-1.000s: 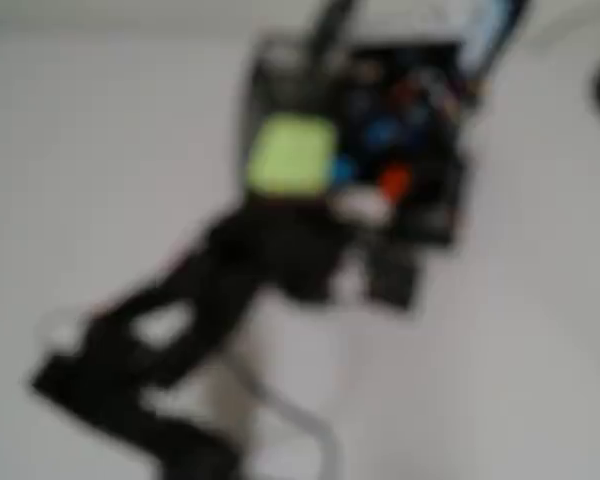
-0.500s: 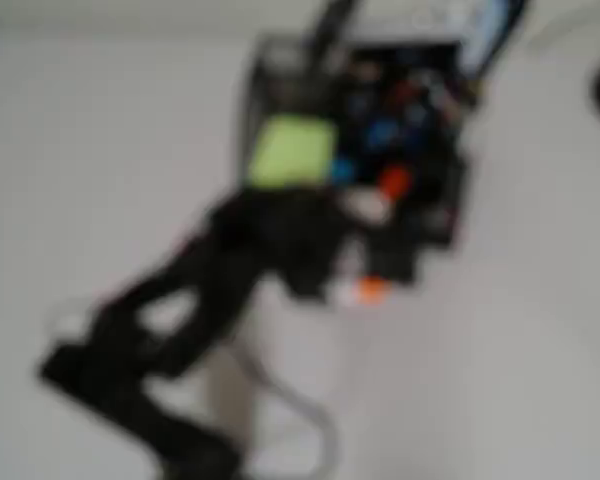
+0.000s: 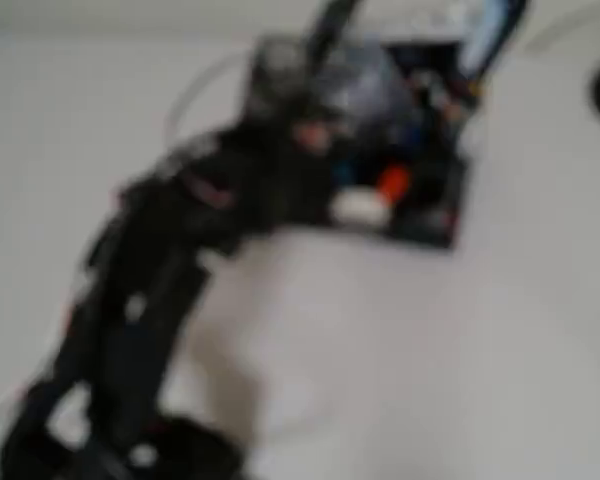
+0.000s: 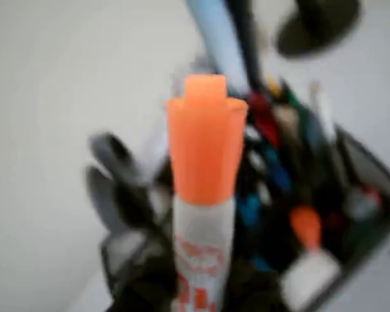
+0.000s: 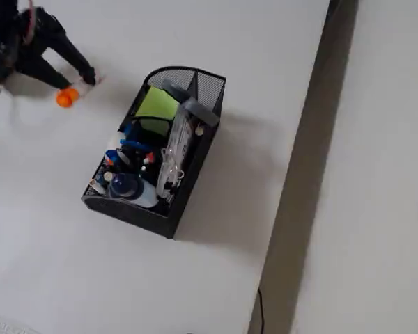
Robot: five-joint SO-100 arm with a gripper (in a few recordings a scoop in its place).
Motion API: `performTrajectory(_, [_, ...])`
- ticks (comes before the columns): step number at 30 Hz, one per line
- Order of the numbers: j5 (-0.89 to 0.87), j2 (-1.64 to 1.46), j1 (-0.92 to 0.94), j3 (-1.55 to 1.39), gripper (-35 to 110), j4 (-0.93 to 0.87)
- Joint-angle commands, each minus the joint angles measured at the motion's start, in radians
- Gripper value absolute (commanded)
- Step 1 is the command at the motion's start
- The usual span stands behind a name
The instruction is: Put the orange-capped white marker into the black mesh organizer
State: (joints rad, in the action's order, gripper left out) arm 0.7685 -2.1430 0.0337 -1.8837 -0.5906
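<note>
Carry phase: the gripper [image 4: 201, 286] is closed on the barrel of the orange-capped white marker [image 4: 205, 188], cap pointing away from the wrist, and in the wrist view the cap stands in front of the black mesh organizer [image 4: 370, 188]. In the fixed view the marker [image 5: 67, 97] sits well apart from the organizer [image 5: 143, 209], off its curved end over the counter [image 5: 265, 69]. The next move probably calls for carrying the cap over a free compartment among the crowded pens, lowering, then releasing.

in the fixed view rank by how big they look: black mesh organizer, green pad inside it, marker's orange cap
1. black mesh organizer
2. green pad
3. orange cap of the marker, held at the hand
</note>
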Motion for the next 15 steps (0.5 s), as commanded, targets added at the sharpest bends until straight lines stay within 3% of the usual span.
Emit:
performTrajectory(1, [0.189,-0.035,0.029,0.026,0,0.362])
performTrajectory(8, [0.379,0.078,-0.006,-0.095,0,0.776])
performTrajectory(15, [0.446,0.275,-0.046,-0.135,0,1.022])
